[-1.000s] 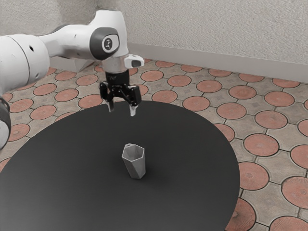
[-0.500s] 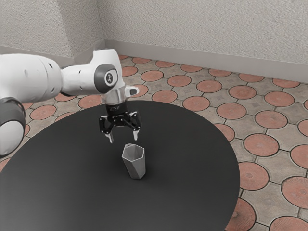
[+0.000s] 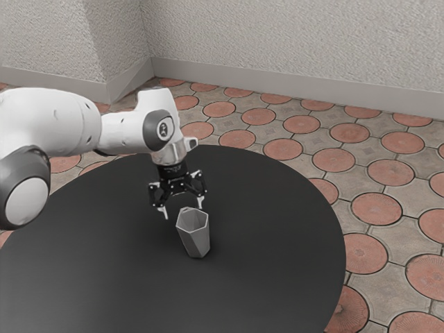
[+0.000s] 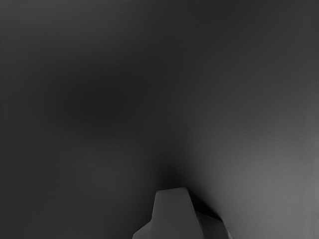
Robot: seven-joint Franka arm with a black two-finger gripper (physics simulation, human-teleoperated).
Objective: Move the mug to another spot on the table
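Observation:
A grey faceted mug (image 3: 193, 234) stands upright near the middle of the round black table (image 3: 277, 229). My gripper (image 3: 182, 207) hangs open just above and behind the mug's rim, toward the exterior view's left, with one fingertip (image 3: 200, 204) near the rim and nothing between the fingers. In the wrist view the mug (image 4: 174, 216) appears as a pale grey faceted shape just under my hand, against the dark tabletop (image 4: 149, 99).
The table is ringed by a floor of round terracotta tiles (image 3: 361, 139). A rough pale wall with a baseboard (image 3: 298, 80) runs behind it. Open tabletop lies on all sides of the mug.
My hand has come down and toward the mug, from well above the table's back part to just over the mug's rim. The fingers stay open. The mug has not moved.

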